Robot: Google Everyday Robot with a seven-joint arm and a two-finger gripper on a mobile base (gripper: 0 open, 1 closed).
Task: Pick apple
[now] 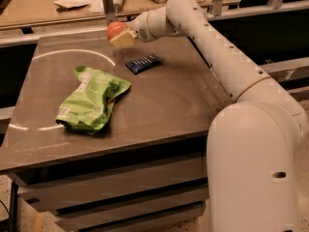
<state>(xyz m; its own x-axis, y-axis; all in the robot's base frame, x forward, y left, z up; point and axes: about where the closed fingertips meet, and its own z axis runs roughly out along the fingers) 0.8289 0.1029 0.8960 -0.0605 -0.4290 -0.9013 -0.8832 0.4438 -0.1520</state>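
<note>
One apple, one green bag and one dark blue snack bar wrapper are in view, along with a single white robot arm and one table. The apple is small and round, red-orange and smooth-skinned, and it sits at the end of the arm near the table's far edge, above and to the left of the wrapper. The gripper is closed around it: a pale yellowish, blocky part of the gripper presses against the fruit's lower right side, and the apple appears to hang clear of the tabletop rather than rest on it. The arm is made of glossy, rounded, tube-like segments with a thin tan ring at one joint, and it widens into a large smooth white housing in the near right corner. The bag is crumpled and shiny like foil or plastic, bright green with a white label patch, and lies flat on the left half of the table, well apart from the apple. The wrapper is a slim, flat rectangle, lying at a slant between the bag and the arm. The tabletop is matte grey-brown and smooth, with a pale curved streak of reflected light across its left side. Behind it stands a wooden bench strewn with small items too indistinct to name.
</note>
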